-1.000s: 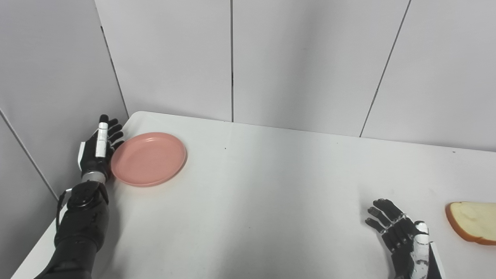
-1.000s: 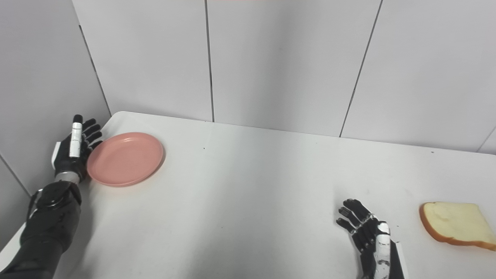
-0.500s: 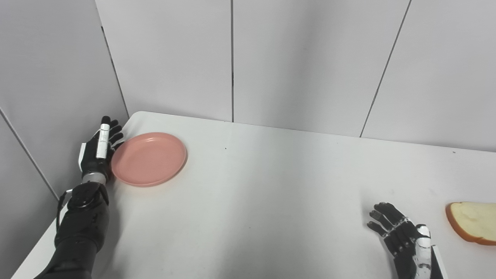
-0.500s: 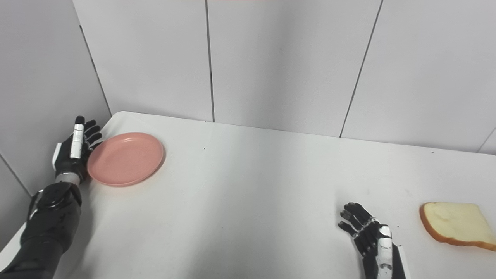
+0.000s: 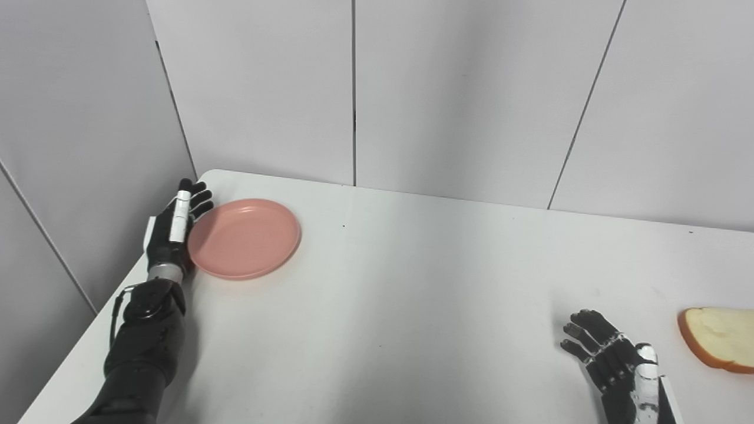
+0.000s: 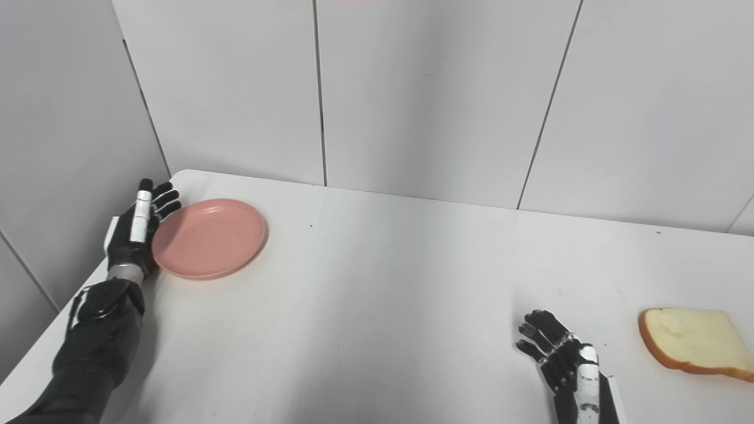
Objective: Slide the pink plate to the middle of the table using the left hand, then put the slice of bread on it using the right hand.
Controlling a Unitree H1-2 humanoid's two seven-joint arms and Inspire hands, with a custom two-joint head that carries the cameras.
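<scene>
Left hand (image 5: pixel 175 227) stands edge-on at the far left of the table (image 5: pixel 412 306), fingers straight and a little fanned, holding nothing; its palm side lies against the left rim of the pink plate (image 5: pixel 244 237). Whether it presses the rim or only touches it cannot be told. The plate sits flat near the table's far left corner, well apart from the middle, so the sliding step looks barely begun.

What matters for the push is the line-up — the plate lies directly to the hand's right, and the table's middle lies further along that same direction and somewhat nearer the robot. A sideways sweep should carry the plate there.

Right hand (image 6: pixel 565 359) rests low at the near right, fingers loosely spread and empty. The slice of bread (image 6: pixel 692 343) lies flat just to its right, apart from it — clearly that hand's reach, not the left's.
</scene>
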